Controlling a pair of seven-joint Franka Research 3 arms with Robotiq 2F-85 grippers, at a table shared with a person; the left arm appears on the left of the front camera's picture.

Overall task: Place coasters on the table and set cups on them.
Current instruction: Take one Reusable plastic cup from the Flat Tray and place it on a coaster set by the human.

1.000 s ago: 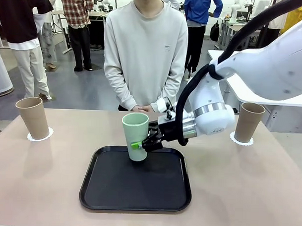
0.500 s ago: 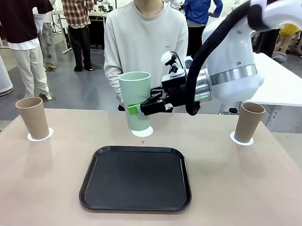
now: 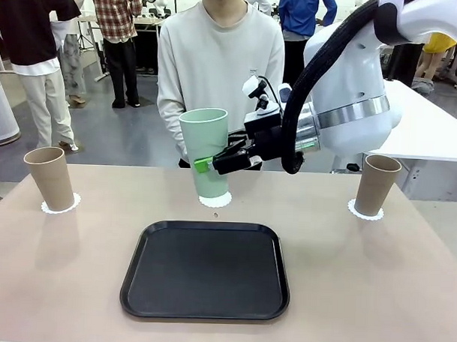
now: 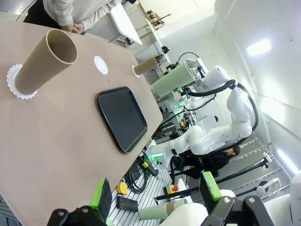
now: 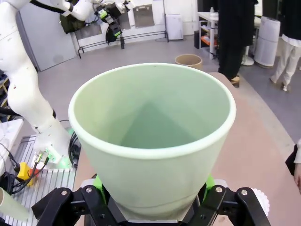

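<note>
Item 1, right gripper (image 3: 214, 164): centre of the front view, jaws clenched on the mint green cup (image 3: 206, 153) at mid-wall. Cup is upright, slightly tilted, mouth up, carried above the tabletop; a side grip, likely chosen to leave the base free for setting down.

Item 2, middle coaster (image 3: 215, 200): white scalloped disc just below the cup's base, at frame centre beyond the tray; evidently the intended landing spot. No contact between base and disc.

Item 3, left tan cup (image 3: 50, 178): mid-left of frame, standing on its coaster (image 3: 60, 205).

Item 4, right tan cup (image 3: 378, 184): mid-right, standing on its coaster (image 3: 365, 212).

Item 5, black tray (image 3: 206, 269): lower centre, bare.

Item 6, left gripper (image 4: 155, 195): bottom of the left wrist view, fingers spread, holding nothing, well apart from the table (image 3: 375, 281).

Item 7, person (image 3: 221, 73): upper centre, hands clasped at the far edge, not engaged.
</note>
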